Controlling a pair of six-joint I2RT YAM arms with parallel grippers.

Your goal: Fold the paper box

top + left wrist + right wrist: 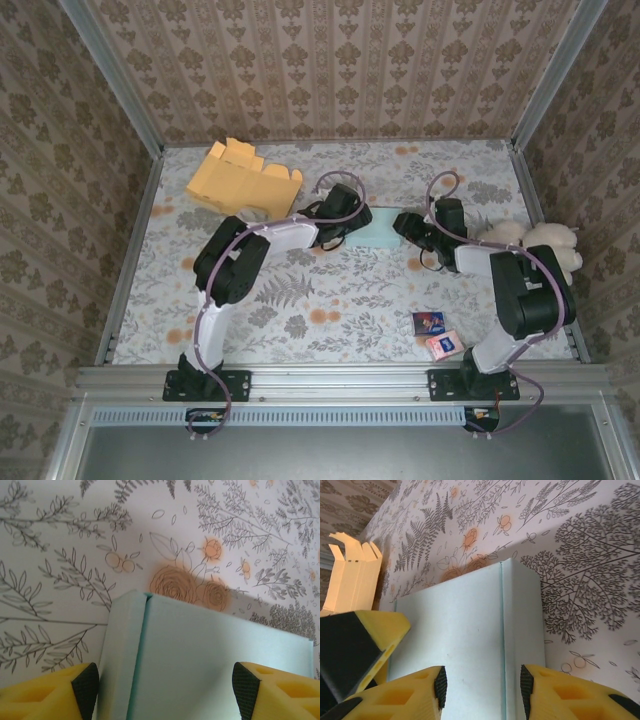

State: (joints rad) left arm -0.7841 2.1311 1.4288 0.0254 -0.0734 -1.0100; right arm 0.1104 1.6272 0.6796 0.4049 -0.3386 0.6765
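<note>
Box (pixel 372 228) sits under left claw (pixel 165 682), spread wide, and half-open right claw (pixel 483 681).

**My table, and what lies on it**

The table (pixel 330 300) in front of me wears a pale cloth printed with grey ferns and orange blossoms, with metal rails along its edges. Near the middle lies a flat, pale blue-green paper box (pixel 375 228), with a seam running down it close to one edge (plain from both my wrists). Toward the far left corner rests a yellow-orange cardboard box (pixel 240 182) with notched tabs along its top. At my right edge lies a cream plush toy (pixel 540 245). Close to my right base sit two small cards, a dark one (pixel 428 322) and a pink one (pixel 444 346), just beside each other and well apart from both boxes.
</note>
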